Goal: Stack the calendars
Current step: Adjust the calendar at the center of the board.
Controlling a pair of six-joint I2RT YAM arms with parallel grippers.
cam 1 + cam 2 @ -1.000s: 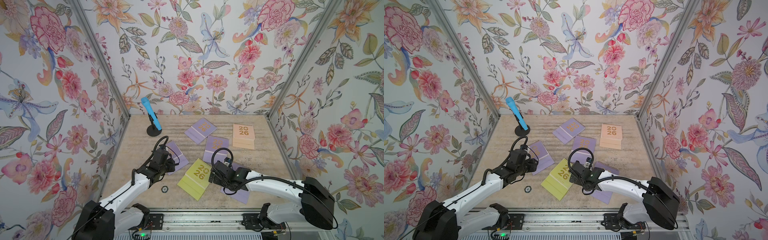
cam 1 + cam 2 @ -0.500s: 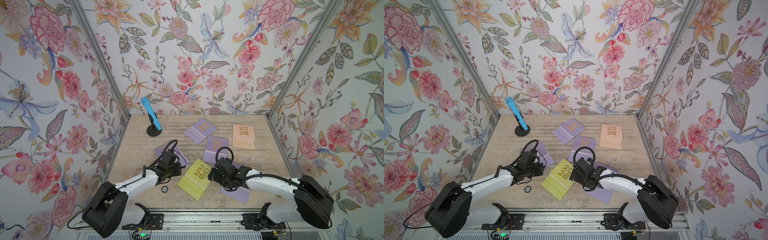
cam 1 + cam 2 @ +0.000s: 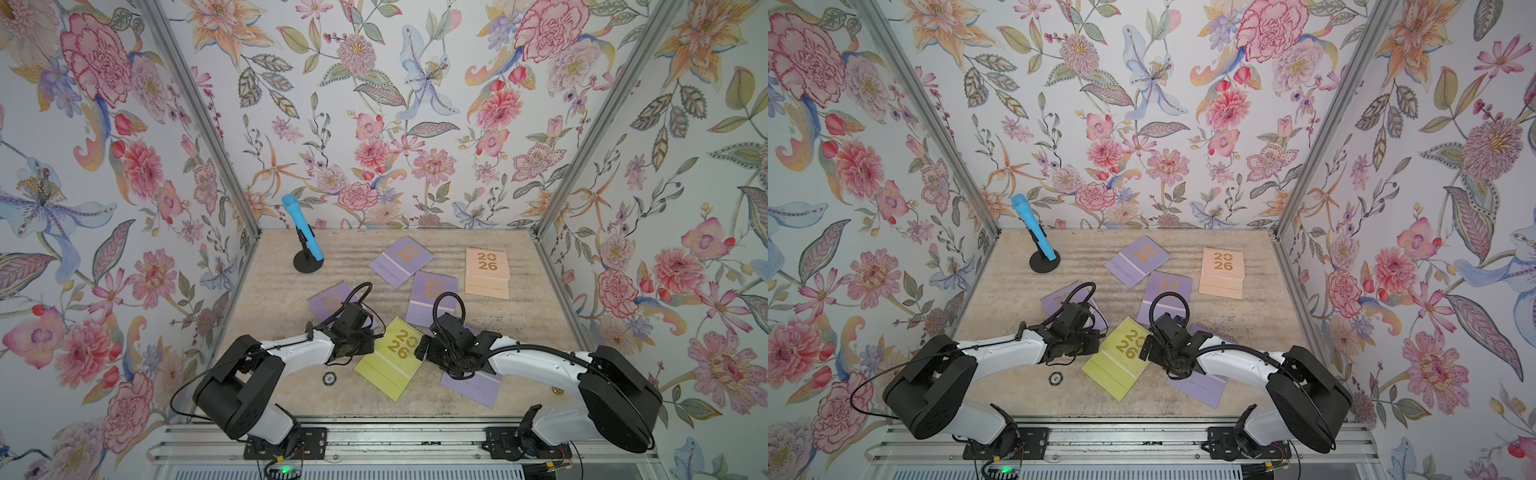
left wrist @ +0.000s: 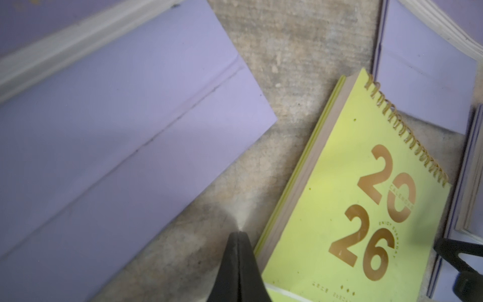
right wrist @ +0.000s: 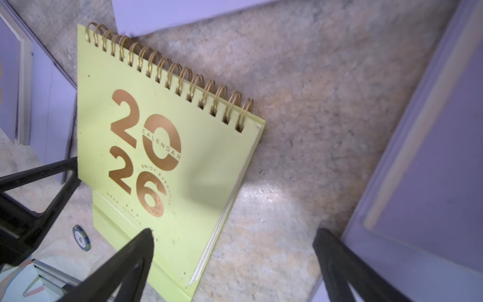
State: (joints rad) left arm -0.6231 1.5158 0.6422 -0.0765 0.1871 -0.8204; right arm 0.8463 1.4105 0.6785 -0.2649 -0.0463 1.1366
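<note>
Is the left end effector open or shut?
Shut. In the left wrist view, the left end effector shows its fingers pressed together, nothing between them.

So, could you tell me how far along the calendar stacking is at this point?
Done: nothing yet; all six calendars lie scattered, no pile started. In hand: the shut left tool sits beside the yellow-green calendar, the open right tool at its opposite side; neither holds it. Left: piling it, the peach calendar and the four lavender calendars together.
</note>
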